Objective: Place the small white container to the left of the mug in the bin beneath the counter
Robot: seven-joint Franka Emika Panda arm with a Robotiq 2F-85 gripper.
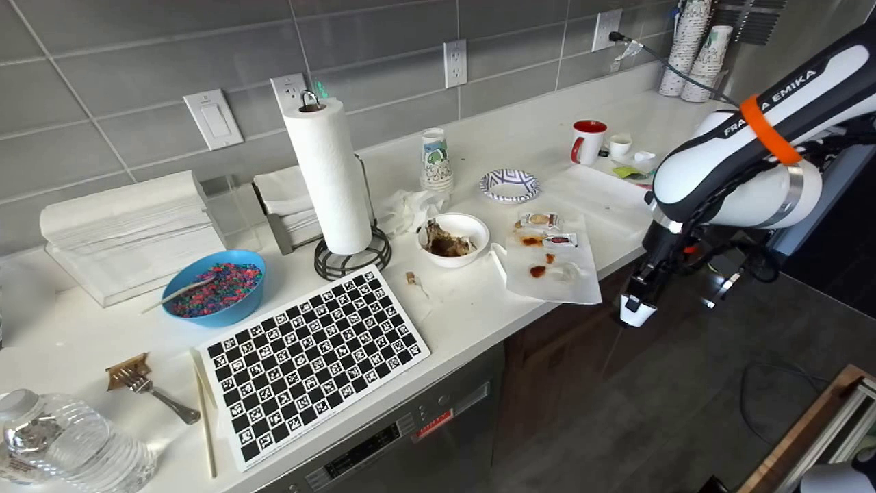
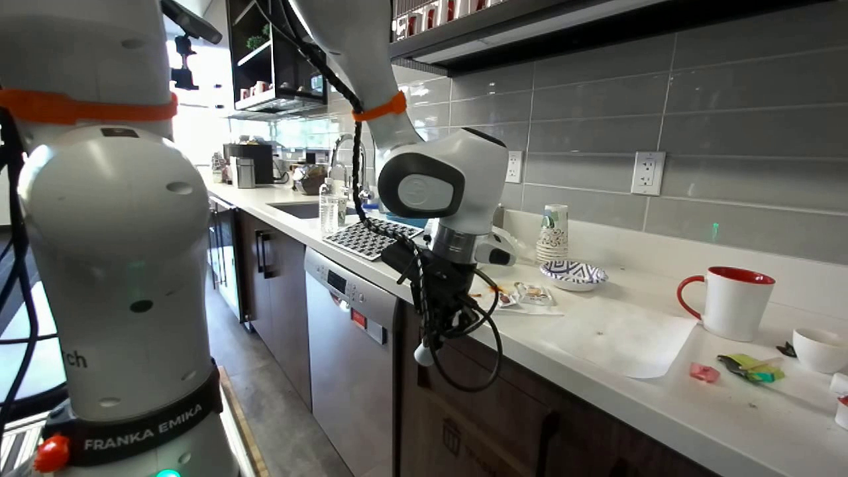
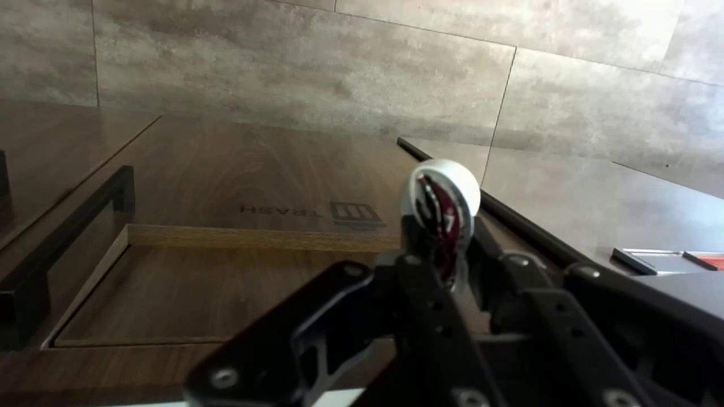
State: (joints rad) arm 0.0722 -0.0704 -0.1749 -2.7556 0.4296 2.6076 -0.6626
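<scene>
The gripper pinches the white container (grip depth unclear); early release, right of the trash cutout in the wrist view, could drop it outside.

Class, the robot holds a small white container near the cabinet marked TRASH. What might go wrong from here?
Drop: the gripper pinches the small white container outside the cabinet, so a slip could send it to the floor.
Bump: the gripper hides part of the cutout in the wrist view, so the container might strike its edge.
Snag: the cable loop hanging by the gripper in an exterior view might catch the black handle beside the cutout.
</scene>
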